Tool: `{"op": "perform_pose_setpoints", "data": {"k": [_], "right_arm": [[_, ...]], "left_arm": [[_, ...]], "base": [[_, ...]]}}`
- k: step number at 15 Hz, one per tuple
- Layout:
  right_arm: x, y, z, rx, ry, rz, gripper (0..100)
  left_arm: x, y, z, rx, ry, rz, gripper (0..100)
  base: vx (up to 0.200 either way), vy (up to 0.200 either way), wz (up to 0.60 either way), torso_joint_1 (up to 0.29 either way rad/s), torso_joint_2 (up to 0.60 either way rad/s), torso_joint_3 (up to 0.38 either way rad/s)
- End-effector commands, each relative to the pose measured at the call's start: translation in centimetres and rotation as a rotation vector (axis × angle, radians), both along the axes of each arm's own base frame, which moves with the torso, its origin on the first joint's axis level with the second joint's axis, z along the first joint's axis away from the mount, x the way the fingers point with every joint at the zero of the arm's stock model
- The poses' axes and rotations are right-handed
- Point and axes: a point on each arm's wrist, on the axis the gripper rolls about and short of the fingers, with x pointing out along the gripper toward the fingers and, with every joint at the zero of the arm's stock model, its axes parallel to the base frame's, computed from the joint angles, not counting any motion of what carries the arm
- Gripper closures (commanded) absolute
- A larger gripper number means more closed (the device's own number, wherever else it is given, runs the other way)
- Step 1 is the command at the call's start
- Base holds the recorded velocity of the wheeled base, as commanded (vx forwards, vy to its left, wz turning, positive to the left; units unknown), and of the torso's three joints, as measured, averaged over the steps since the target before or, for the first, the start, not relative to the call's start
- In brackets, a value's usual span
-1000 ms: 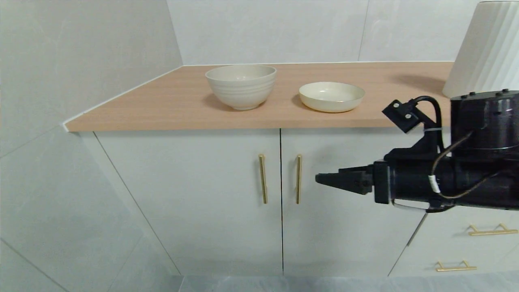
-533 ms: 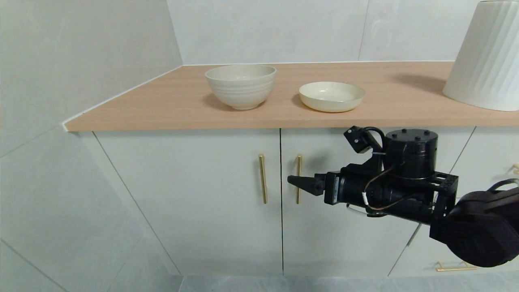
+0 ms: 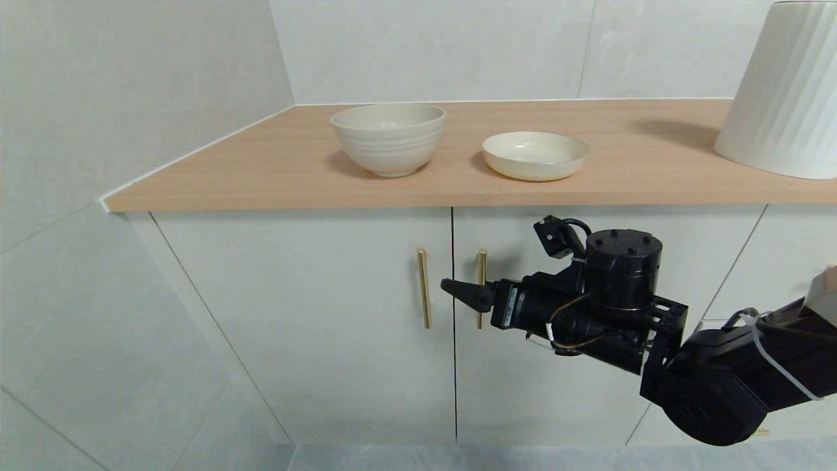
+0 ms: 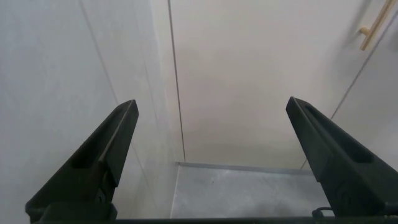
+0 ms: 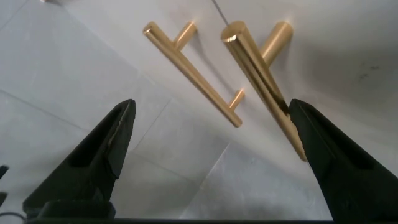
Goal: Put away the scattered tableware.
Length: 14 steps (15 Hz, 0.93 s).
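Observation:
A deep ribbed cream bowl [image 3: 389,139] and a shallow cream dish [image 3: 535,155] stand side by side on the wooden countertop [image 3: 261,176]. Below the counter my right gripper [image 3: 465,292] hangs level in front of the white double cabinet doors, its tip just ahead of the right door's gold handle [image 3: 481,288] and beside the left door's handle [image 3: 424,288]. In the right wrist view the gripper [image 5: 211,109] is open, with both gold handles [image 5: 261,87] close ahead between its fingers and nothing held. My left gripper [image 4: 211,102] is open and holds nothing, facing a pale panel and the floor.
A tall white ribbed shade [image 3: 781,91] stands at the counter's right end. Tiled walls close off the left side and the back. A gold handle [image 4: 373,28] shows at the left wrist view's corner. Grey floor [image 3: 458,458] lies below the cabinet.
My right arm has swung leftward and lower across the cabinet front, bringing its gripper tip from right of the handles up to them. The bowl and dish have not moved.

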Motion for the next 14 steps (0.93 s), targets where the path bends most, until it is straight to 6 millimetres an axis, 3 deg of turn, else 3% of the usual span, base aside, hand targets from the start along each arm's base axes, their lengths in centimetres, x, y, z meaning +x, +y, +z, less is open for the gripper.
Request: {"op": "perform_pose_setpoints", "data": {"k": [1,6,14], "right_arm": [[0.2,0.2,-0.3,-0.002,0.003,-0.007,0],[0.6,0.6,-0.5,0.01,-0.01,-0.022,0],[-1.1,1.8,-0.6,0.019,0.0,0.042,0]], "left_arm": [[0.0,0.0,0.0,0.0,0.0,0.0,0],[0.0,0.0,0.0,0.0,0.0,0.0,0],[0.0,0.0,0.0,0.0,0.002,0.0,0]], "base": [[0.0,0.0,0.0,0.0,0.0,0.0],[0.0,0.0,0.0,0.0,0.0,0.0],[0.0,0.0,0.0,0.0,0.0,0.0]]}}
